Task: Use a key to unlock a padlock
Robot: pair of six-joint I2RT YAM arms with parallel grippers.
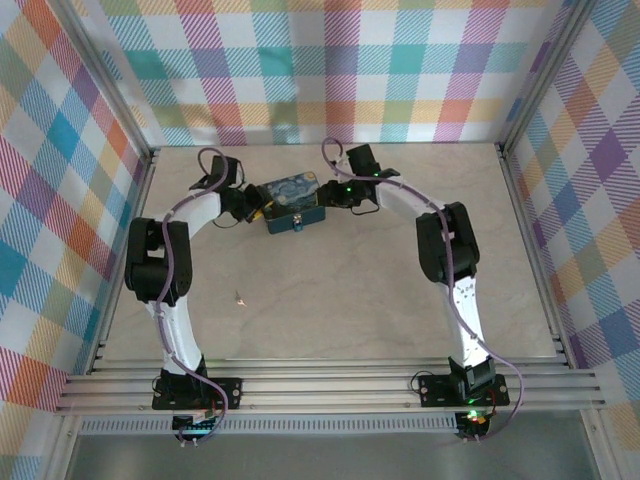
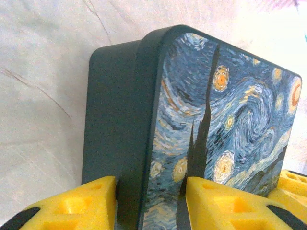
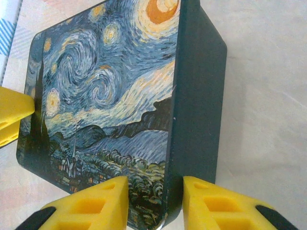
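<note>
The dark-blue box (image 1: 290, 203) with a swirly night-sky lid lies at the middle of the table's far half. My left gripper (image 1: 250, 208) is shut on its left end. In the left wrist view my left gripper (image 2: 151, 184) has one yellow pad on the dark side wall and the other on the painted lid of the box (image 2: 192, 120). My right gripper (image 1: 335, 195) clamps the right end the same way, and my right gripper (image 3: 156, 184) is closed across the lid's edge of the box (image 3: 120, 96). A tiny thing on the box's front wall looks like the padlock (image 1: 298, 222). The key (image 1: 238, 297) lies alone on the table, nearer the left arm.
The marble-look table (image 1: 340, 300) is walled in by plaid panels with aluminium rails (image 1: 330, 385) along the near edge. The left gripper's yellow finger (image 3: 13, 115) shows in the right wrist view. A yellow finger of the right gripper (image 2: 290, 184) shows in the left wrist view.
</note>
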